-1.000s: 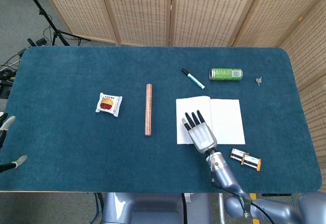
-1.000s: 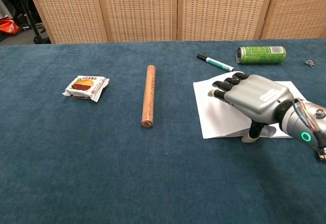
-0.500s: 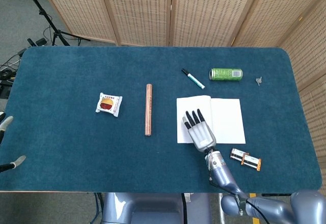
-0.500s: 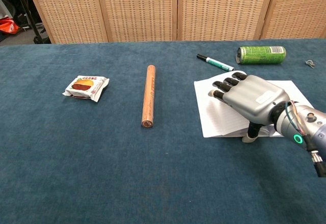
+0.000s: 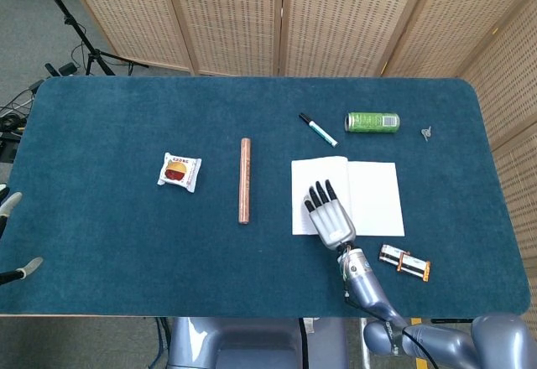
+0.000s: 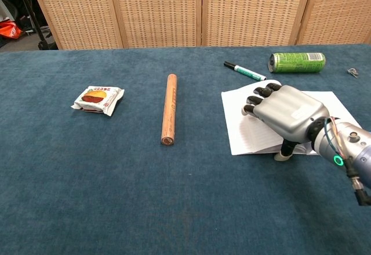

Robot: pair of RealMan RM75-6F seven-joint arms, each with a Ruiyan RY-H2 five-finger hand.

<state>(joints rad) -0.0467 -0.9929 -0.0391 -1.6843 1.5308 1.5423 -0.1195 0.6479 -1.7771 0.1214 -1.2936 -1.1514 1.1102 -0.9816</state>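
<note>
My right hand (image 5: 330, 215) lies palm down on the left page of an open white notebook (image 5: 373, 189), fingers stretched forward and pressing the paper. The chest view shows the same hand (image 6: 284, 113) with its thumb down at the notebook's (image 6: 243, 133) near edge. It holds nothing. Of my left hand (image 5: 7, 204) only two pale fingertips show at the left edge of the head view, spread apart over the table's left side, with nothing between them.
A copper-coloured rod (image 5: 245, 180) lies lengthwise at mid-table, a snack packet (image 5: 179, 170) to its left. Behind the notebook lie a marker (image 5: 318, 129), a green can (image 5: 372, 122) on its side, and a small metal piece (image 5: 427, 133). A small orange-and-white pack (image 5: 404, 262) lies right of my wrist.
My right hand has drawn back slightly toward me, and the notebook has slid a little to the right under it. The left fingertips have barely moved.
</note>
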